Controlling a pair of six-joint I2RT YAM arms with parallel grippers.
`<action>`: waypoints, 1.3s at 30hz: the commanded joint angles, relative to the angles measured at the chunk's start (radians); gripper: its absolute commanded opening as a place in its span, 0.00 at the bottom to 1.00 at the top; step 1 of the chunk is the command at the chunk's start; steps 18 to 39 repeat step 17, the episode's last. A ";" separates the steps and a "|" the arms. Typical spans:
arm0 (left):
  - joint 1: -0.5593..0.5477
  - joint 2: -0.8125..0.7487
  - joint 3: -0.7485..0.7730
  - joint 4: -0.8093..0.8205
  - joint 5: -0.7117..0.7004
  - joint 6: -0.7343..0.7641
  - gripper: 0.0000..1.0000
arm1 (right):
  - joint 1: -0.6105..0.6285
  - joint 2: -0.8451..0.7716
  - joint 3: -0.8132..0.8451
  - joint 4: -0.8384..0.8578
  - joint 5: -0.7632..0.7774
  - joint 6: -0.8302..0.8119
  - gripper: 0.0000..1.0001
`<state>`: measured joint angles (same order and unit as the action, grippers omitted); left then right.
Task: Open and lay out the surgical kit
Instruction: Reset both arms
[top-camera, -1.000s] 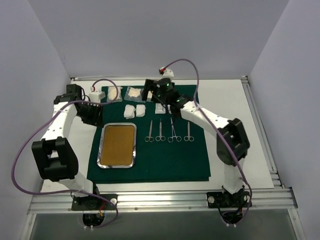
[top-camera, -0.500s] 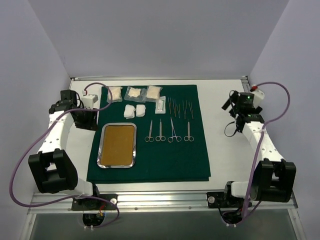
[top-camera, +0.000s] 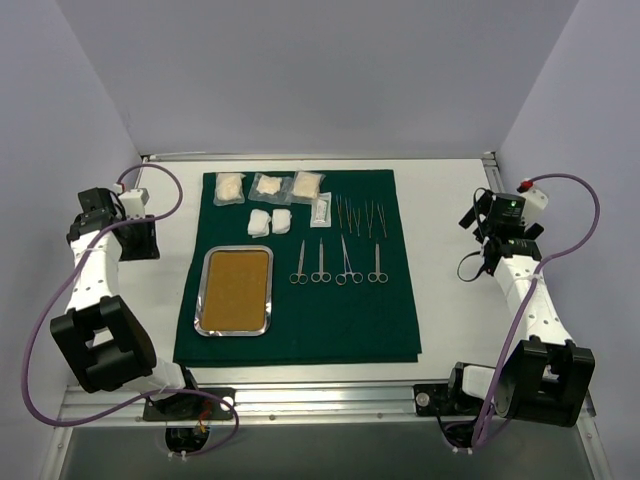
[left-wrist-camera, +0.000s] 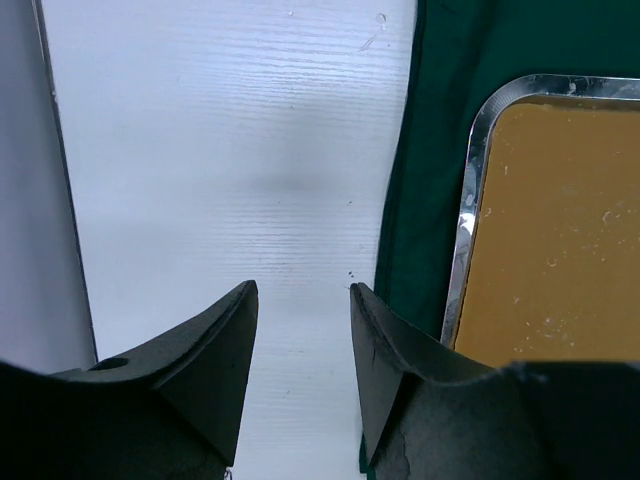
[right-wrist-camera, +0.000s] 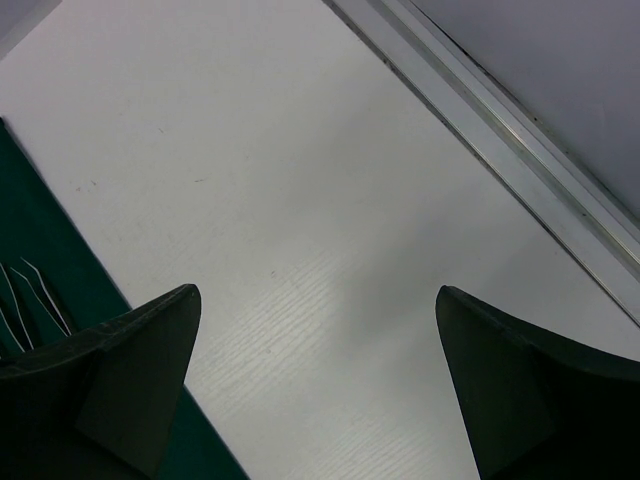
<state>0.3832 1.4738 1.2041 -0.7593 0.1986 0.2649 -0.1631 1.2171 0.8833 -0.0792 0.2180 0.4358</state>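
Both arms have pulled back from the dark green cloth (top-camera: 300, 335). The right one, which was reaching over its far edge a second ago, now sits folded over the bare white surface (top-camera: 450, 300) on the right, and the left has drawn further out to the left wall. That suggests the layout is finished, or very nearly.

The cloth lies flat and open. On it are the steel tray (left-wrist-camera: 463, 240) with its tan liner (top-camera: 236, 290) at the left, a row of four ring-handled instruments (top-camera: 345, 258) beside it, tweezers (top-camera: 358, 215) beyond those, and gauze packets (top-camera: 268, 186) along the far edge.

The left end effector (left-wrist-camera: 300, 290) points down just off the cloth's left edge, fingers part-way apart with nothing between them. The right end effector (right-wrist-camera: 315, 290) is spread wide and empty, hovering over the surface well clear of the kit.
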 joint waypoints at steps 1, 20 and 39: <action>0.002 -0.033 -0.006 0.038 0.004 -0.010 0.51 | -0.003 -0.022 -0.018 -0.011 0.035 -0.028 1.00; 0.002 -0.053 0.005 0.014 0.010 -0.015 0.52 | -0.003 -0.062 -0.064 0.051 -0.029 -0.065 1.00; 0.002 -0.053 0.005 0.014 0.010 -0.015 0.52 | -0.003 -0.062 -0.064 0.051 -0.029 -0.065 1.00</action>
